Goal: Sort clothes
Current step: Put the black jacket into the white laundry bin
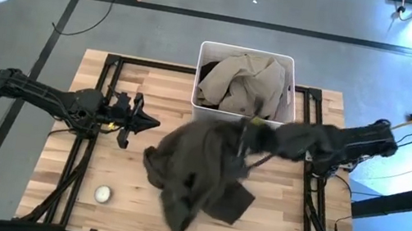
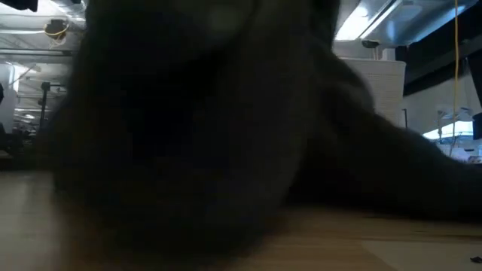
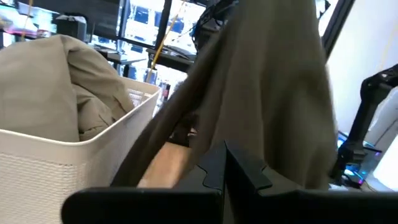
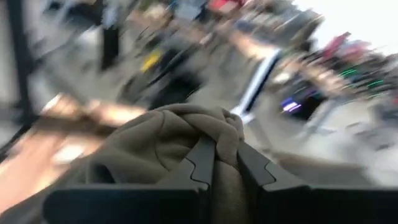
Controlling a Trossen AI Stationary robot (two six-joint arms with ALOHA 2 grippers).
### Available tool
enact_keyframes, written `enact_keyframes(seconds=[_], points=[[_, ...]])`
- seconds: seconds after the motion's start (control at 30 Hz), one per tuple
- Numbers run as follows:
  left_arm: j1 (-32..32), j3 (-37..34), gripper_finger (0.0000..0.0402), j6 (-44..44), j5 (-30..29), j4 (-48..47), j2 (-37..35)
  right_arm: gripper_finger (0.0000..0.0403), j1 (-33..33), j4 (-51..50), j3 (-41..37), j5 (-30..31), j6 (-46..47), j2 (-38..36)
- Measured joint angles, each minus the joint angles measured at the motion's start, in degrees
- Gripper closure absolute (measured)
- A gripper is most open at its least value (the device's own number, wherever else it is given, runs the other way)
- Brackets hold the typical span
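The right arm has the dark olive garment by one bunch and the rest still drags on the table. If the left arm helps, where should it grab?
Probably the trailing hem of the dark olive garment, coming from the left gripper's side: that end lies spread on the table, while the right gripper pinches the top.

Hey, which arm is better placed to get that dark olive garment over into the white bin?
Probably the right. The right gripper is already shut on the dark olive garment, holding it up just in front of the white bin. The left gripper waits empty off to the left side.
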Motion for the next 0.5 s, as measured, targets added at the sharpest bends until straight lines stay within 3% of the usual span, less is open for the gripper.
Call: enact_keyframes(seconds=[0.27,0.5], points=[[0.04,0.0,0.0402,0.0,-1.35,0.01,0.0,0.0367,-8.03,24.95,0.15,2.48,-12.9,-7.51],[0.04,0.0,0.0402,0.51,-2.4,0.06,0.0,0.0367,-16.58,43.8,0.19,0.72,-27.03,-8.54]])
